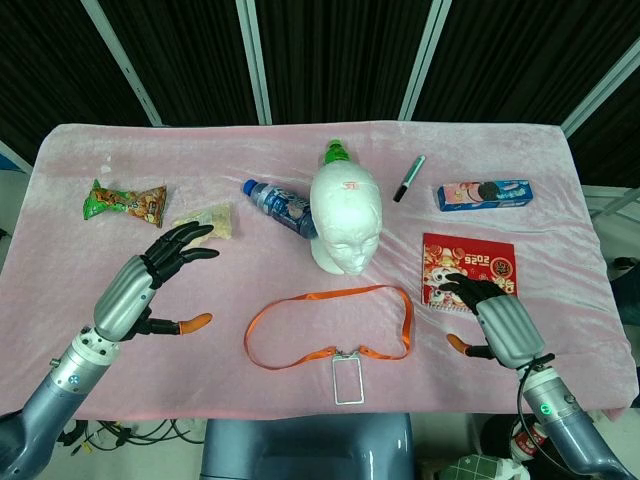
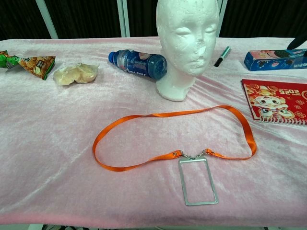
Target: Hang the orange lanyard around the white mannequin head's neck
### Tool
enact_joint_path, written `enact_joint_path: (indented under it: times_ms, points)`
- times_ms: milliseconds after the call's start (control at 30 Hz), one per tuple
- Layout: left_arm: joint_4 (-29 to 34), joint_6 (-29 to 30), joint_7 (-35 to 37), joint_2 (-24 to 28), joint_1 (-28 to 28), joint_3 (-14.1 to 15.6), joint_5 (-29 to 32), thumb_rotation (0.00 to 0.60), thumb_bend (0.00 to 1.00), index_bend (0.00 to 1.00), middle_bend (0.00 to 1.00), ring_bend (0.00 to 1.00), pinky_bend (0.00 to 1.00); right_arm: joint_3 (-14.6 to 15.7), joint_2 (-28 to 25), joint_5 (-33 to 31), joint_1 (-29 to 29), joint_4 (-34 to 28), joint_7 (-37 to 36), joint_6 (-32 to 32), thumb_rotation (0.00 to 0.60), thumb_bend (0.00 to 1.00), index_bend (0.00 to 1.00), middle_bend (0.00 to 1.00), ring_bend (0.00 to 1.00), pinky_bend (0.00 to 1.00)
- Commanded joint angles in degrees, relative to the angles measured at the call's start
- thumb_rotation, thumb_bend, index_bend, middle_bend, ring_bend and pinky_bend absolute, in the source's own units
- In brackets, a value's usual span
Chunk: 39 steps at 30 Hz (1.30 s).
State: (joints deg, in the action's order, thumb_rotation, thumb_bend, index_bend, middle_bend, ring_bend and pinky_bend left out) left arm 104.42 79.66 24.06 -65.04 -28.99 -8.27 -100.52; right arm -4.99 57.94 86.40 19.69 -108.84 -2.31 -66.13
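Observation:
The orange lanyard [image 1: 330, 325] [image 2: 250, 142] lies flat in a wide loop on the pink cloth, its clear badge holder [image 1: 346, 380] [image 2: 196, 180] toward the front edge. Just behind it the white mannequin head [image 1: 345, 215] [image 2: 187, 43] stands upright. My left hand [image 1: 165, 270] hovers to the left of the loop, fingers spread and holding nothing. My right hand [image 1: 490, 310] hovers to the right of the loop, beside the red booklet, also open and holding nothing. Only a dark fingertip of my right hand shows in the chest view.
A blue bottle [image 1: 280, 207] [image 2: 139, 63] lies left of the head and a green-capped bottle [image 1: 337, 153] stands behind it. A snack bag [image 1: 125, 203], a wrapped bun [image 1: 208, 220], a marker [image 1: 408, 178], a cookie box [image 1: 483, 194] and a red booklet [image 1: 468, 270] lie around.

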Motion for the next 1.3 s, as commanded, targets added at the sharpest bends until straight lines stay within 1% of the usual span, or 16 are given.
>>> enact_joint_path:
  times_ms: [33, 300, 433, 567, 1000, 1133, 1200, 1300]
  points:
    - [0.24, -0.06, -0.13, 0.07, -0.12, 0.17, 0.07, 0.6, 0.19, 0.2, 0.07, 0.0, 0.11, 0.18, -0.21, 0.13, -0.04, 0.05, -0.21, -0.05, 0.6, 0.16, 0.25, 0.17, 0.23, 0.22]
    - [0.02, -0.25, 0.04, -0.18, -0.56, 0.8, -0.51, 0.6, 0.19, 0.21, 0.08, 0.0, 0.11, 0.3, 0.18, 0.02, 0.56, 1.37, -0.89, 0.57, 0.6, 0.16, 0.25, 0.17, 0.23, 0.22]
    - [-0.18, 0.03, -0.47, -0.63, -0.62, 0.99, -0.76, 0.6, 0.19, 0.24, 0.1, 0.0, 0.12, 0.47, 0.63, 0.18, 0.81, 2.09, -1.04, 0.77, 0.6, 0.16, 0.25, 0.17, 0.23, 0.22]
    - [-0.28, 0.01, -1.55, -0.72, -0.61, 1.09, -0.46, 0.6, 0.19, 0.24, 0.11, 0.0, 0.12, 0.44, 0.73, -0.22, 0.91, 2.88, -1.07, 0.77, 0.6, 0.16, 0.25, 0.17, 0.23, 0.22]
    - [-0.58, 0.89, -1.81, 1.43, 0.66, 1.6, 1.37, 0.6, 0.19, 0.25, 0.11, 0.0, 0.14, 0.27, -0.26, -1.76, 0.9, 2.47, -1.43, 0.65, 0.6, 0.16, 0.25, 0.17, 0.23, 0.22]
    - [-0.31, 0.9, -2.13, 2.2, 0.8, 1.71, 1.49, 0.6, 0.19, 0.27, 0.13, 0.0, 0.14, 0.24, -0.18, -2.26, 1.0, 2.15, -1.09, 0.78, 0.6, 0.16, 0.25, 0.18, 0.23, 0.22]
    - [-0.31, 0.71, -2.8, 2.63, 0.98, 1.91, 1.68, 0.6, 0.19, 0.29, 0.15, 0.0, 0.14, 0.1, 0.04, -2.62, 0.99, 1.99, -0.78, 0.61, 0.6, 0.16, 0.25, 0.19, 0.23, 0.22]
    - [-0.59, 0.36, -5.61, 3.49, 1.72, 2.31, 2.68, 0.6, 0.19, 0.29, 0.16, 0.0, 0.14, -0.33, 0.93, -4.15, 1.03, 1.45, 0.31, 0.46, 0.6, 0.16, 0.25, 0.19, 0.23, 0.22]
